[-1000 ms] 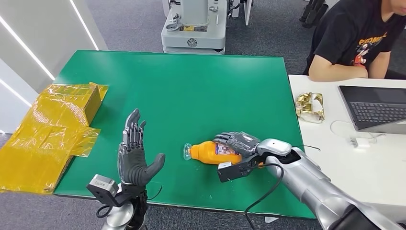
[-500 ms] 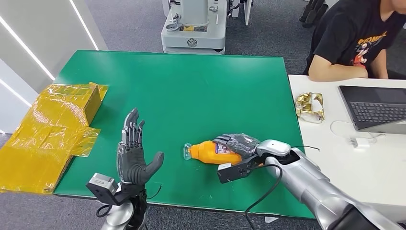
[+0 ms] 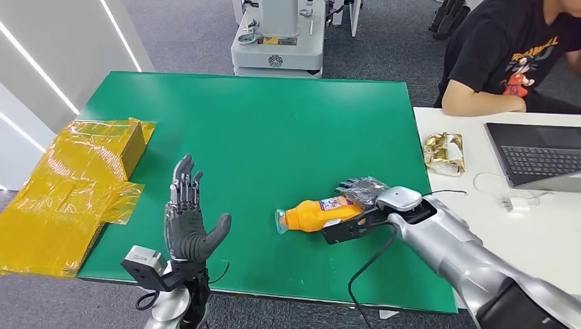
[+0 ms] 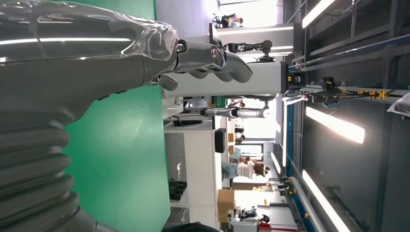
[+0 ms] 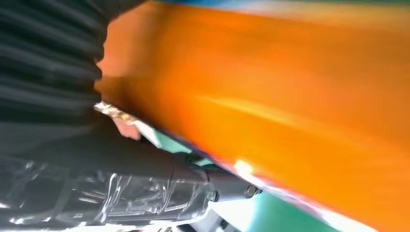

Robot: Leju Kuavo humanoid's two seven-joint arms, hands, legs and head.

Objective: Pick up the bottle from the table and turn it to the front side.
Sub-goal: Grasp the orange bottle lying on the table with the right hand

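Note:
An orange bottle with a clear cap and a white label lies on its side on the green table, cap toward my left side. My right hand grips its rear part, fingers wrapped over the label. Up close in the right wrist view, the bottle is a blurred orange body beside the hand. Near the table's front edge my left hand stands upright, fingers apart, holding nothing. In the left wrist view, the left hand has its fingers extended over the green surface.
Crinkled yellow plastic wrapping covers the table's left edge. A white desk at the right carries a laptop, a gold wrapper and a cable. A person in a black shirt sits behind it. A grey machine base stands beyond the table.
My right hand has shifted the bottle to the right. My left hand has stayed still near the front edge.

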